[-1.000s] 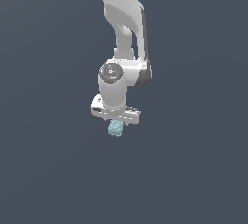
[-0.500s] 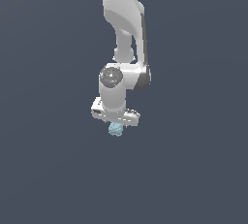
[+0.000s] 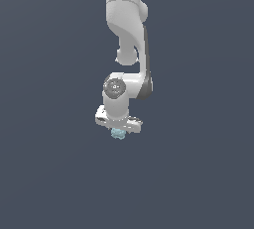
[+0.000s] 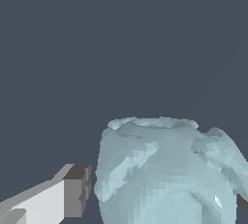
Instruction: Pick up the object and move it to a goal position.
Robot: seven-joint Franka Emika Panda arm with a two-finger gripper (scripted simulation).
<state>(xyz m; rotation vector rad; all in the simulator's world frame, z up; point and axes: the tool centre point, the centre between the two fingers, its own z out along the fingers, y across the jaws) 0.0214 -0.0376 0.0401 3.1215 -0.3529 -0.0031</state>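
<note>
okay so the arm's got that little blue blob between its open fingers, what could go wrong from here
1. The object is lumpy and faceted, so the fingers will likely touch only a few bumps; it could twist or slip out during the move.
2. In the exterior view only a small part of it peeks below the gripper, and the wrist view shows just one finger clearly, so how well it is centred cannot be confirmed.

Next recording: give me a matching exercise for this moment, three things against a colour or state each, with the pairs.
Things:
1. object
2. claw
3. arm
4. finger pad

Descriptions:
A. white, reaching down from the top of the exterior view
B. pale teal-blue, lumpy and faceted
C. dark grey, close beside the blob in the wrist view
D. open around the blob, not yet holding it

Pairs: 1-B, 2-D, 3-A, 4-C
</note>
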